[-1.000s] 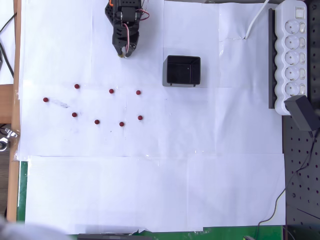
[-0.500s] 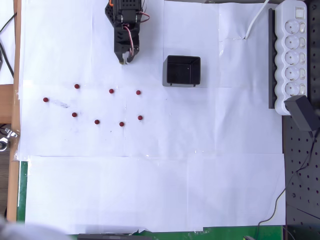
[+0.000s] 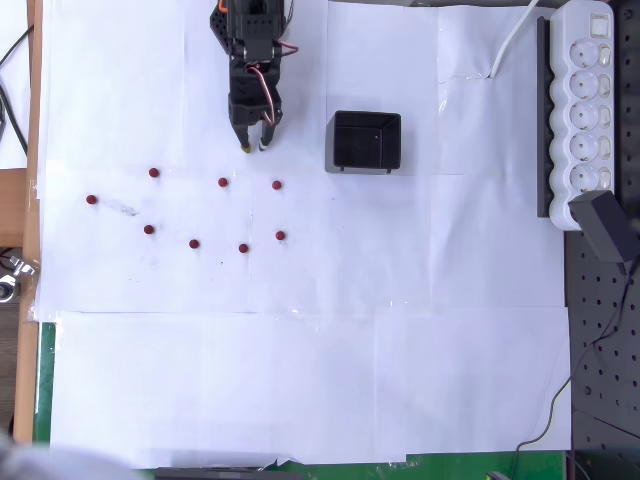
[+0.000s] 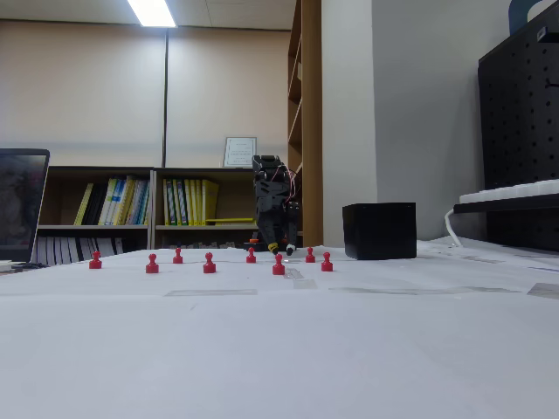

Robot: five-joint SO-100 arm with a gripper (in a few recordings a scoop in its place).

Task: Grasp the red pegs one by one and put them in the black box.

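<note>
Left of the black box [image 3: 366, 141], seen from overhead, the gripper [image 3: 256, 146] hangs nose-down over the white paper [image 3: 300, 380] — tips aimed toward the scatter of red pegs [image 3: 223, 183] below it in that view. Jaws? They are open with nothing between them.

All eight pegs stand on the paper, none in the box — the job looks barely begun. From overhead they spread in two loose rows, down and left of the box; the nearest to it [image 3: 276, 185] sits just down-left of its lower left corner, the farthest [image 3: 91, 200] well out to the left. In the fixed view the pegs [image 4: 279, 264] stand upright, knob on top, a good shape for pinching from above.

The box [image 4: 379, 230] sits with its mouth open upward, clear of the pegs, so a drop from above looks easy. My guess is that the two upper pegs just below the fingertips come first, being closest to both gripper and box.
</note>
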